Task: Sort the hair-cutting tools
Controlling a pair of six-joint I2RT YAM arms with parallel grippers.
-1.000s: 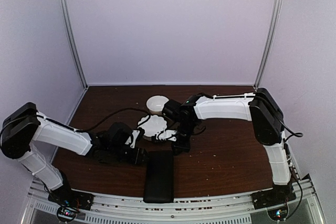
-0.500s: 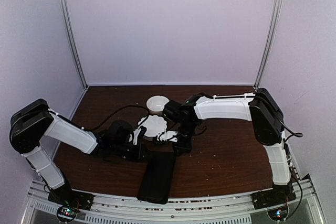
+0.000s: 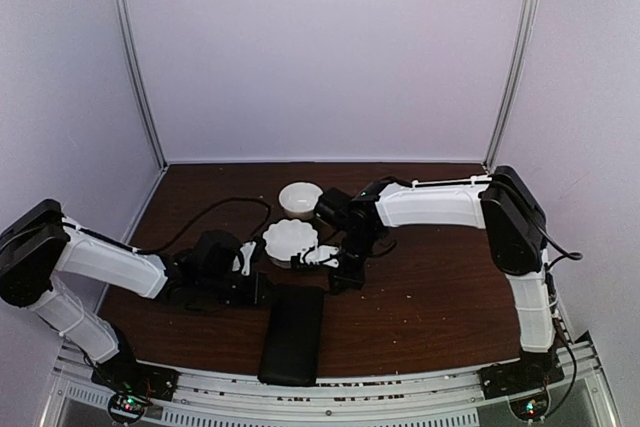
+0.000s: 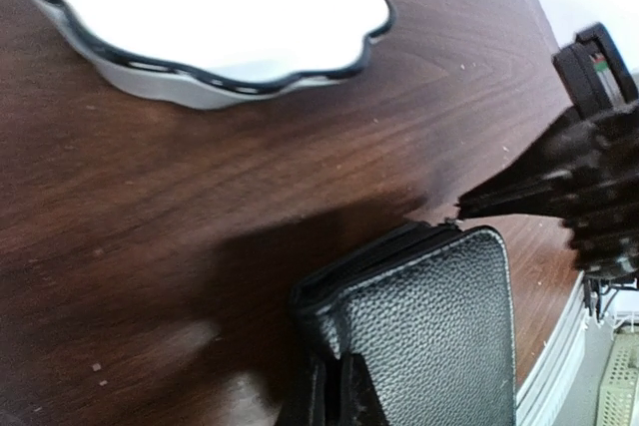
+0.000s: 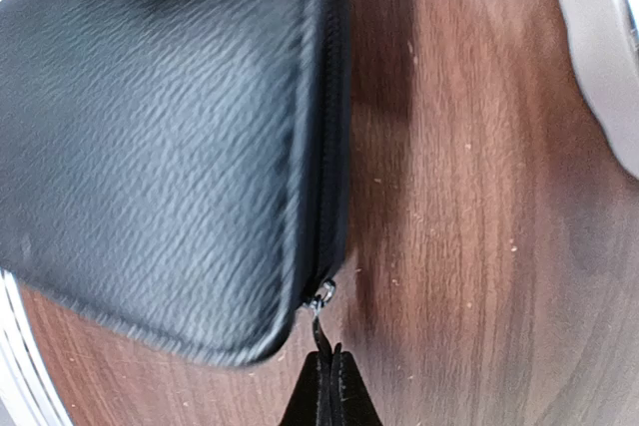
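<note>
A black zip case point(image 3: 292, 335) is held up off the brown desk point(image 3: 430, 307). The right hand point(image 3: 340, 279) is at the case's far right corner, its fingers pressed tight on the little silver zipper pull point(image 5: 321, 298). The left hand point(image 3: 258, 287) is at the case's far left corner, its fingers pressed together, and it looks to be pinching the case's edge there. A white bowl with a wavy rim point(image 3: 272, 235) sits just past the case's far end. A small round white bowl point(image 3: 300, 197) sits farther back from the case. The hair-cutting tools do not show in any view, so I cannot tell where they are.
</note>
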